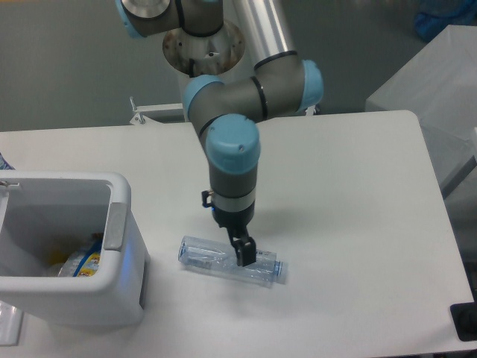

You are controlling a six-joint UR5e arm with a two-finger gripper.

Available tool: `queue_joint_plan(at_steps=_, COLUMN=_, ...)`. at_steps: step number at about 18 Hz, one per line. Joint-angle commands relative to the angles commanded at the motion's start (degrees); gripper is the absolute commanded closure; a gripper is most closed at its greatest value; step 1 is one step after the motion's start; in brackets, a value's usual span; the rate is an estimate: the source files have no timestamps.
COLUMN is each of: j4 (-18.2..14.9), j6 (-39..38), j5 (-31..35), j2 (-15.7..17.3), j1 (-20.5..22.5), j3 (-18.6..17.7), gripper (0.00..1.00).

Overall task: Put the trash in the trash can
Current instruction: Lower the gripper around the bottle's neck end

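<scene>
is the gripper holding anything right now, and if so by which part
No, it is holding nothing. The gripper is above the middle of the crushed plastic bottle, which lies flat on the table, and it has not closed on it.

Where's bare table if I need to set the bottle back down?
The right half, between the gripper and the table's right edge, is bare, as is the strip behind the arm. It is tight between the bottle and the bin.
</scene>
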Motion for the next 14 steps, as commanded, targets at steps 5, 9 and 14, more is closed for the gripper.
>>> queue_joint_plan(at_steps=5, j4=0.4, j6=-2.9, j5=-0.7, j2=-1.2, j1=-2.0, j3=-0.5, gripper=0.00)
queue_joint_plan(at_steps=9, j4=0.5, j6=-3.4, j5=-0.8, j2=-2.6, j1=-2.8, j3=-1.8, gripper=0.00)
queue_joint_plan(at_steps=14, j4=2.2, j6=-6.4, j5=-0.7, j2=-3.6, j1=-4.0, j3=-2.4, gripper=0.00)
